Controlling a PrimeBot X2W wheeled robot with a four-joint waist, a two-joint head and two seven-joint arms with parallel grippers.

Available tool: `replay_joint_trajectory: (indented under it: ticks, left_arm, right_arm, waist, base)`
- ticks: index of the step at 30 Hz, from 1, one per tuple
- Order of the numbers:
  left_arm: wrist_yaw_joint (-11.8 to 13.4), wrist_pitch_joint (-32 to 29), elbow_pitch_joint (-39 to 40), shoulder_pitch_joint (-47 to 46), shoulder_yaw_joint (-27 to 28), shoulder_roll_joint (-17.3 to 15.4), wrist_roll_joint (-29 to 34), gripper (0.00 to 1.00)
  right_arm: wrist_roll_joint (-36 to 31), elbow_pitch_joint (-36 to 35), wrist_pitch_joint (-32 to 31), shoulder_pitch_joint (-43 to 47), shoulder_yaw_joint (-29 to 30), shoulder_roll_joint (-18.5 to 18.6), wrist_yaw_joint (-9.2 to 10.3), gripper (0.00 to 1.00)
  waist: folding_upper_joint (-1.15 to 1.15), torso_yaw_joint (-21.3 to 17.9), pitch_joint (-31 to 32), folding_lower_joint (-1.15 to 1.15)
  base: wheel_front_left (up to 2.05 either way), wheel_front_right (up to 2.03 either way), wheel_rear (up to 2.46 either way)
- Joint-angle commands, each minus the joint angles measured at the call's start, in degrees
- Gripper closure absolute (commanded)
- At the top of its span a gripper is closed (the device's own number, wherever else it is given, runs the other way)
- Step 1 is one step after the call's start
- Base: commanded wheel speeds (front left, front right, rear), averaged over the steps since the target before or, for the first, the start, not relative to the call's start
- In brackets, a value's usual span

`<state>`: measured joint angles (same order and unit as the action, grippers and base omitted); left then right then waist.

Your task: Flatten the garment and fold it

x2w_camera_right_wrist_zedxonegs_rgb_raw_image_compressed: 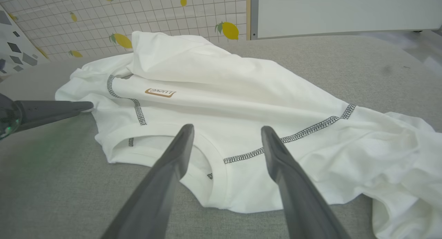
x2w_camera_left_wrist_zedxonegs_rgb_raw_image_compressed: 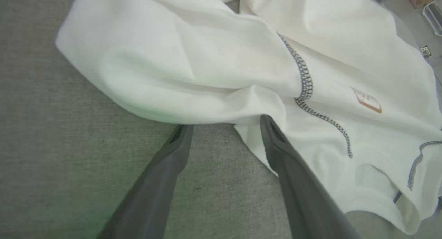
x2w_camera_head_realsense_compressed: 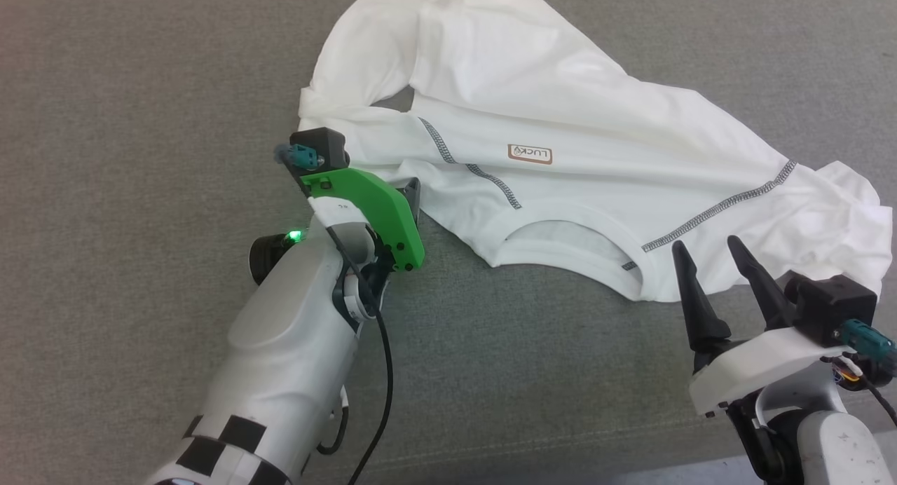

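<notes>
The garment point(x2w_camera_head_realsense_compressed: 560, 120) is a white T-shirt lying crumpled on the grey padded surface, collar toward me, with grey shoulder seams and a small brown-bordered patch point(x2w_camera_head_realsense_compressed: 530, 154). My left gripper point(x2w_camera_left_wrist_zedxonegs_rgb_raw_image_compressed: 222, 123) is open at the shirt's left sleeve edge; its right finger point(x2w_camera_left_wrist_zedxonegs_rgb_raw_image_compressed: 276, 145) lies against the fabric point(x2w_camera_left_wrist_zedxonegs_rgb_raw_image_compressed: 207, 59) and nothing is gripped. In the head view its green mount point(x2w_camera_head_realsense_compressed: 371, 205) hides most of the fingers. My right gripper point(x2w_camera_head_realsense_compressed: 704, 243) stands open just to the right of the collar point(x2w_camera_right_wrist_zedxonegs_rgb_raw_image_compressed: 214, 156), fingers pointing at the shirt point(x2w_camera_right_wrist_zedxonegs_rgb_raw_image_compressed: 224, 94) with nothing between them.
The grey padded surface point(x2w_camera_head_realsense_compressed: 140, 120) extends wide to the left and in front of the shirt. Its front edge point(x2w_camera_head_realsense_compressed: 560, 464) runs along the bottom of the head view. A lemon-patterned tiled wall point(x2w_camera_right_wrist_zedxonegs_rgb_raw_image_compressed: 103, 18) and a white panel point(x2w_camera_right_wrist_zedxonegs_rgb_raw_image_compressed: 345, 11) stand beyond the far side.
</notes>
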<state>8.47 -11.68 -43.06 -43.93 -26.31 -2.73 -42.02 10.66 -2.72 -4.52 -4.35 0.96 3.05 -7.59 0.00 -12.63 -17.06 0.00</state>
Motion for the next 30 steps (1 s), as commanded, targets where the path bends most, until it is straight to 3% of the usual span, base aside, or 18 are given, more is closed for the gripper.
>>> replay_joint_trajectory:
  ticks: [1,7,15,30]
  left_arm:
    - [-0.36,0.83,0.56,0.55,0.13,-0.16,-0.67,0.0]
    - [-0.09,1.28,3.46,2.33,1.09,-0.2,-2.82,0.0]
    - [1.7,-0.43,1.62,1.86,2.6,-0.49,-4.65,0.0]
    - [0.92,0.94,-3.19,-3.54,4.39,-0.48,-7.02,0.0]
  right_arm:
    - [0.15,0.08,0.06,-0.21,0.25,-0.16,0.1,0.0]
    - [0.21,-0.45,-0.94,0.69,0.9,-0.17,0.1,0.0]
    - [1.34,-1.48,-1.71,0.09,-0.91,-0.17,0.1,0.0]
    - [2.9,-0.47,-0.81,-0.73,-1.28,-0.17,0.1,0.0]
  waist:
    - [0.0,0.51,0.55,0.0]
    - [0.0,1.83,1.6,0.0]
    - [0.0,0.76,0.29,0.0]
    - [0.0,-1.38,-2.29,0.0]
  base:
    - [0.0,0.0,0.0]
    - [0.0,0.0,0.0]
    - [0.0,0.0,0.0]
    - [0.0,0.0,0.0]
